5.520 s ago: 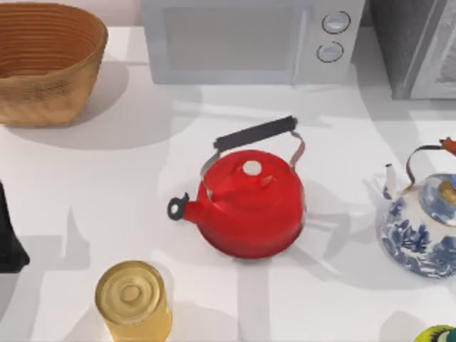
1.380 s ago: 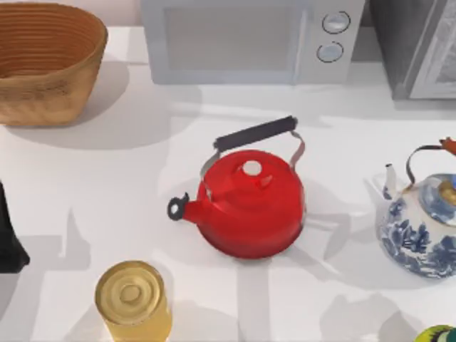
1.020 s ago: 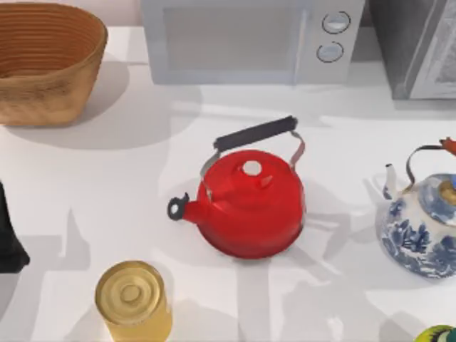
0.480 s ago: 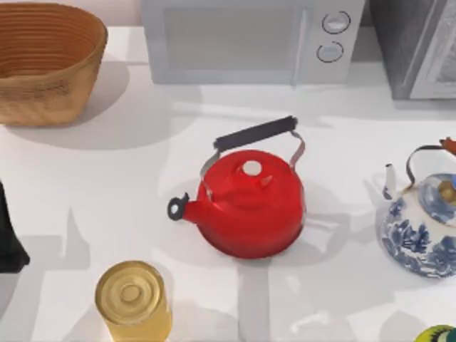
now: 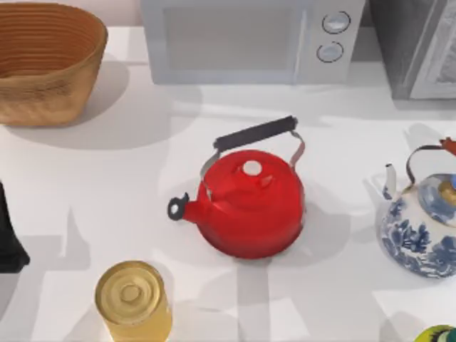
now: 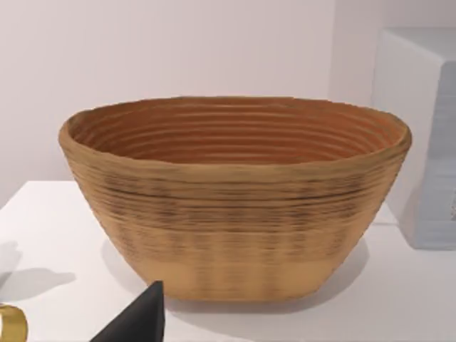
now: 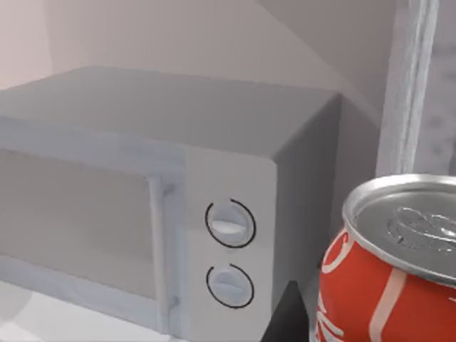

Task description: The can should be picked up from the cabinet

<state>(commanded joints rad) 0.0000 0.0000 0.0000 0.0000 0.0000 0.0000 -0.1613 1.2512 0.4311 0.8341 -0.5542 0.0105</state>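
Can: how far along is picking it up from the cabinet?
Done: the right wrist view shows the can close up, beside a dark fingertip, with the cabinet door edge just behind. In hand: closing in; a grasp isn't confirmed. Left: grip and lift out. The left arm sits parked at the top view's left edge, facing the basket.

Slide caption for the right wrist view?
Red-and-white can looms close beside the white microwave with two knobs.

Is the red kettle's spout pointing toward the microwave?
No, the red kettle's black-tipped spout points to the table's left, while the microwave stands behind it.
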